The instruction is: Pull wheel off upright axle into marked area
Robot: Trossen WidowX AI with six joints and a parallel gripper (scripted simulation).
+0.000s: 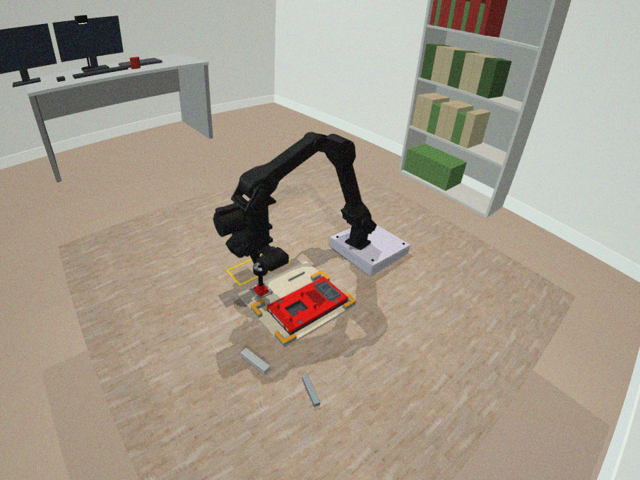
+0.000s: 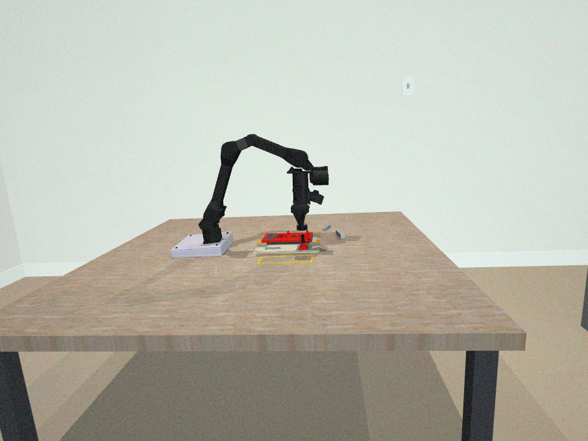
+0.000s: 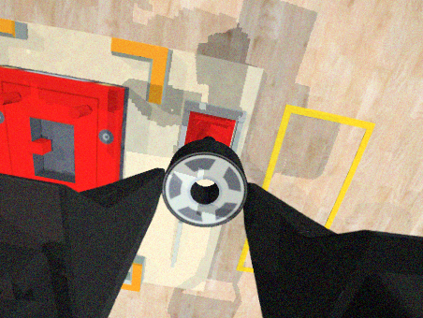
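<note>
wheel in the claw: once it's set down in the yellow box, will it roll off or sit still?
Probably stays if laid flat: the wheel is a short drum with a broad spoked face, held hub-up by the claw. Dropped on its dark round tread it could roll out of the marked area. It looks rigid, undeformed between the fingers.
</note>
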